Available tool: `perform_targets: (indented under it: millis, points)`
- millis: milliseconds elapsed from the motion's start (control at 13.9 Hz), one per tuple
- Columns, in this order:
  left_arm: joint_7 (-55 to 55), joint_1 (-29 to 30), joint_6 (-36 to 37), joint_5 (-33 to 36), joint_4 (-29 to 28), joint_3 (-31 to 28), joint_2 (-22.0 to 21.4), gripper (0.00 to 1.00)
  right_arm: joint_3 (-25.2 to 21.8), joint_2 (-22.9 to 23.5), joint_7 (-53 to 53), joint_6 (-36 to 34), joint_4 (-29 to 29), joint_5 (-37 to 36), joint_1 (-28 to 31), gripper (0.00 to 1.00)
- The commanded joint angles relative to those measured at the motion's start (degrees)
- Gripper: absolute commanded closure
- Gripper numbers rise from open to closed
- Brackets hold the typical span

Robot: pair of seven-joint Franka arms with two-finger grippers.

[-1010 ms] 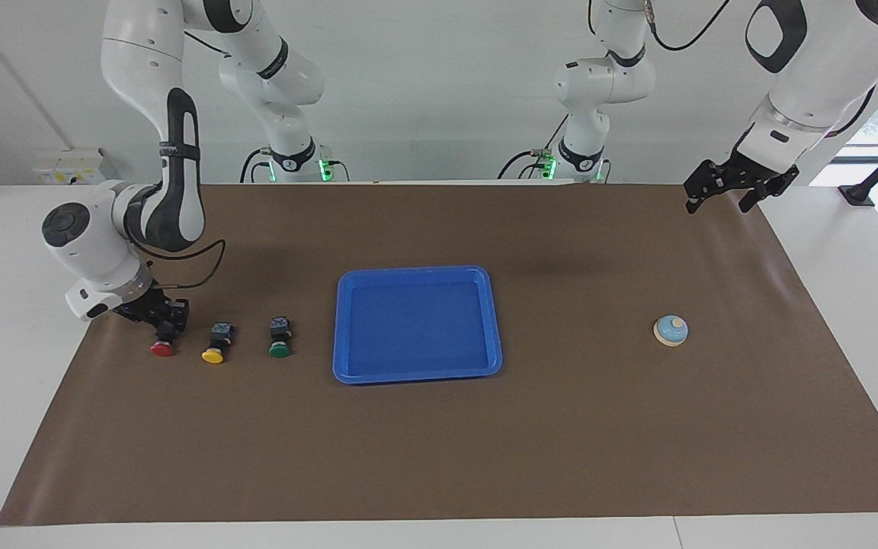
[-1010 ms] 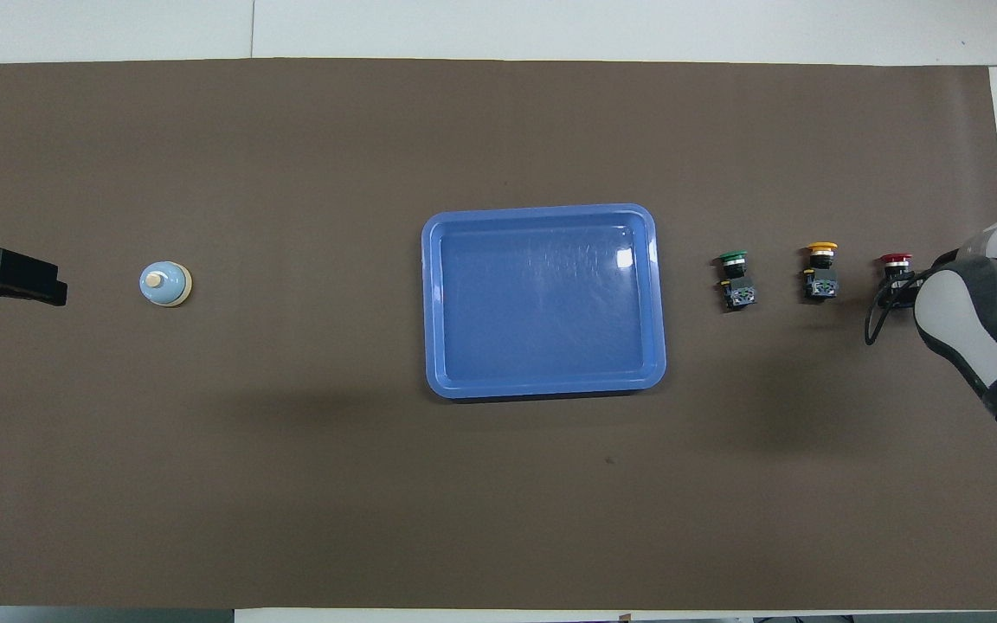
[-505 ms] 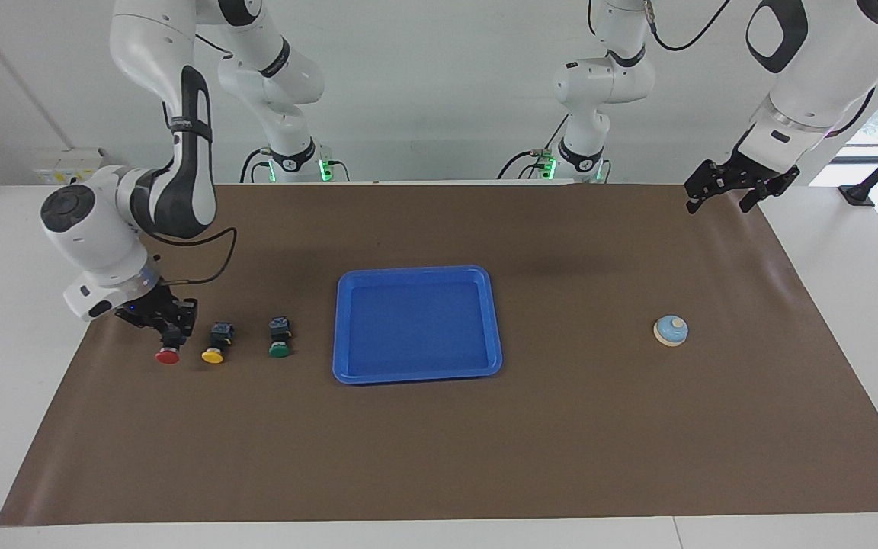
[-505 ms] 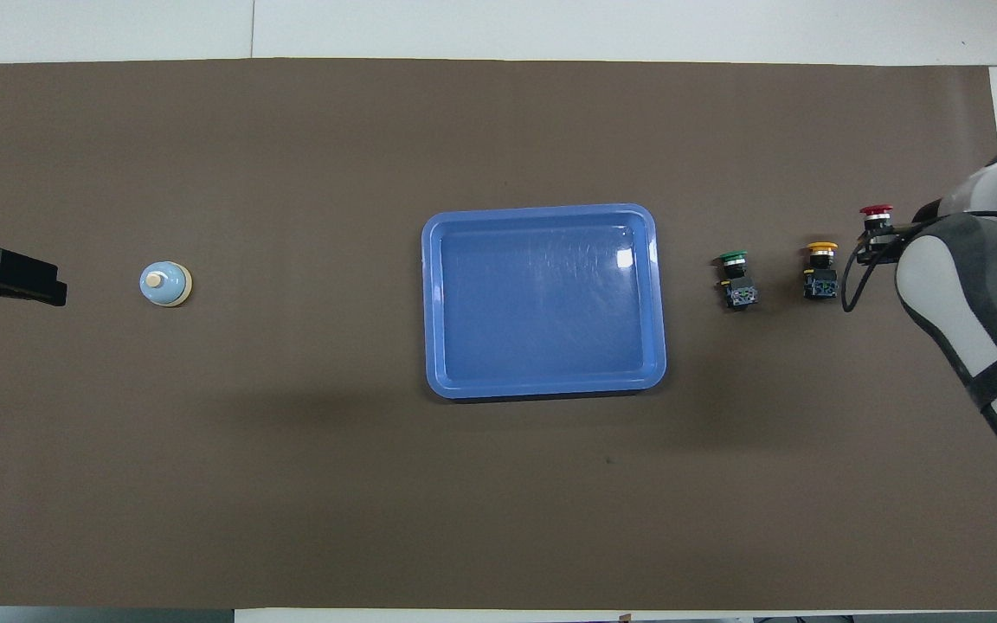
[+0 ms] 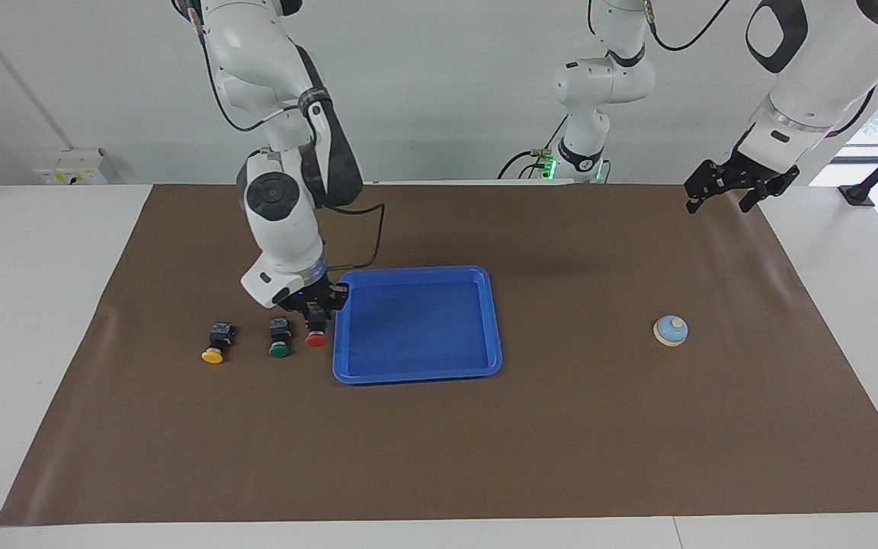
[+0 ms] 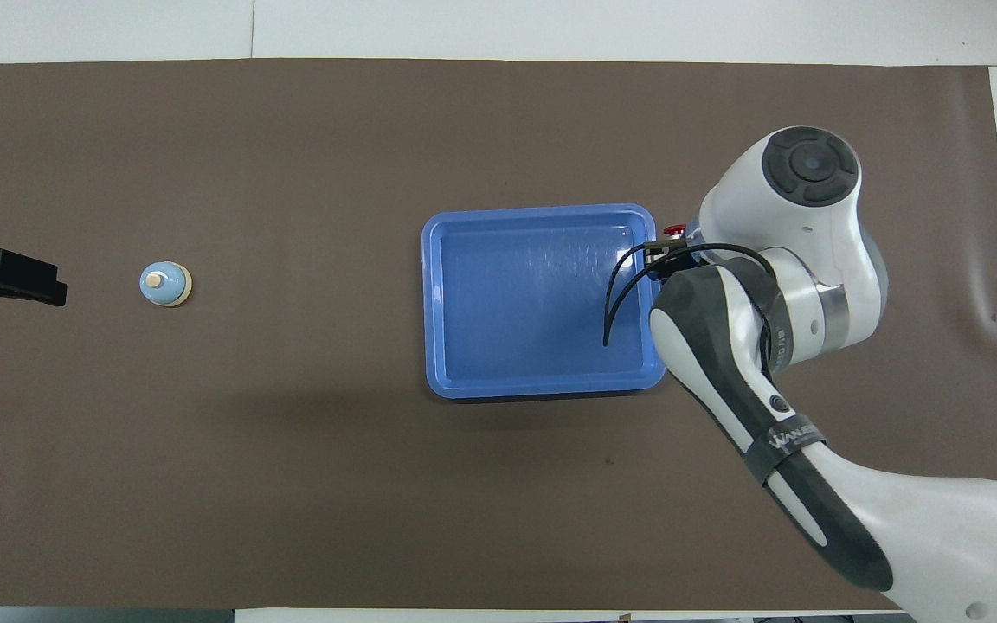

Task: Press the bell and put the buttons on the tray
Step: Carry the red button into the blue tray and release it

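Facing view: two white robot arms stand at a brown-covered table.
Buttons: three small push-button switches with black and blue bodies and round mushroom caps, one each red, yellow, green.
Red-capped button: gripped in the right gripper, fingers closed on its body, cap pointing away from the robots; it hangs just beside the tray's rim at the right arm's end, between that rim and the green button.
Green-capped button: lying on the table, close beside the red one.
Yellow-capped button: lying on the table, further toward the right arm's end.
Tray: one bright blue rectangular plastic tray with rounded corners and raised rim, mid-table, nothing in it.
Bell: one small round desk bell, light-blue dome, cream rim and knob, well apart from the tray, toward the left arm's end.
Left gripper: waits in the air over the left arm's end of the table, fingers spread wide, holding nothing.
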State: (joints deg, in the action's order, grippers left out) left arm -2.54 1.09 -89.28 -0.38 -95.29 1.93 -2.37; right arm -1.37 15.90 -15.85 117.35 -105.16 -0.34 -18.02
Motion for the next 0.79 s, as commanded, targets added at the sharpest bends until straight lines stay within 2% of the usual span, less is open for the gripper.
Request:
perform_targets:
  millis: [0, 433, 722]
  points:
    - [0.5, 0.0, 0.8, 0.1, -0.6, -0.1, -1.1, 0.0, -0.4, 0.9, -0.1, -0.1, 0.2, 3.2, -1.6, 1.0]
    - [0.5, 0.0, 0.8, 0.1, -0.7, -0.1, -1.1, 0.0, -0.4, 2.6, -5.8, 3.6, -1.4, 3.8, -5.3, 1.0]
    - [0.5, 0.0, 0.7, 0.1, -0.7, -0.1, -1.1, 0.0, -0.4, 2.6, -6.7, 9.1, -6.0, 3.8, -5.6, 1.0]
